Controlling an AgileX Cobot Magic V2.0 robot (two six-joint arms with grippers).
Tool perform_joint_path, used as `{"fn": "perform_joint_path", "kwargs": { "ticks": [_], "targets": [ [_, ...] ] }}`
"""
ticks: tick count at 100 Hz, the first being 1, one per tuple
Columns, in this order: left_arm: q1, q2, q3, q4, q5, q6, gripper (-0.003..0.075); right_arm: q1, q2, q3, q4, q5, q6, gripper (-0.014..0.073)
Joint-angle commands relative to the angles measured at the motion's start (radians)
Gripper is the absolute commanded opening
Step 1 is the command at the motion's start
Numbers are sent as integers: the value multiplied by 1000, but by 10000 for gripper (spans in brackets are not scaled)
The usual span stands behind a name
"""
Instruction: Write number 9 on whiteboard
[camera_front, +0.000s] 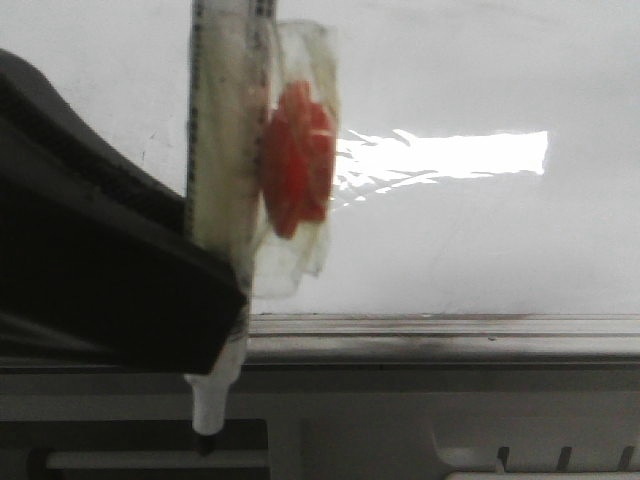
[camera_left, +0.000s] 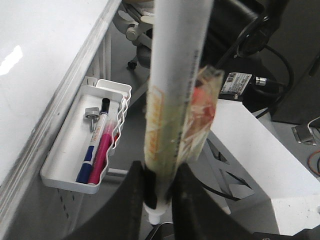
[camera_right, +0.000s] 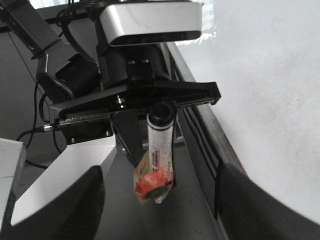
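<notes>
No stroke of the number 9 shows on the whiteboard yet. My left gripper is clamped on the marker; my right gripper stands apart, empty. Next I must bring the tip to the board.

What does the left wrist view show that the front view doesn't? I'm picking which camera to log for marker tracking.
Only the left wrist view shows a white tray hung under the board's edge, holding spare markers. Both views show bright glare on the board face and the grey ledge below it. Both show the held marker with its taped red patch and the whiteboard, with no 9 visible.
</notes>
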Motion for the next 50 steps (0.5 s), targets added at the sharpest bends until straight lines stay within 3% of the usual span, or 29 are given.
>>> {"fn": "perform_joint_path", "kwargs": {
  "ticks": [1, 25, 50],
  "targets": [
    [-1, -9, -32, -68, 43, 19, -17, 64, 32, -36, 83, -70, -33, 435],
    [-1, -9, -32, -81, 47, 19, -17, 208, 136, -36, 147, -204, -59, 435],
    [-1, -9, -32, -81, 62, 19, -20, 229, 191, -39, 283, -207, -182, 412]
  ]
}}
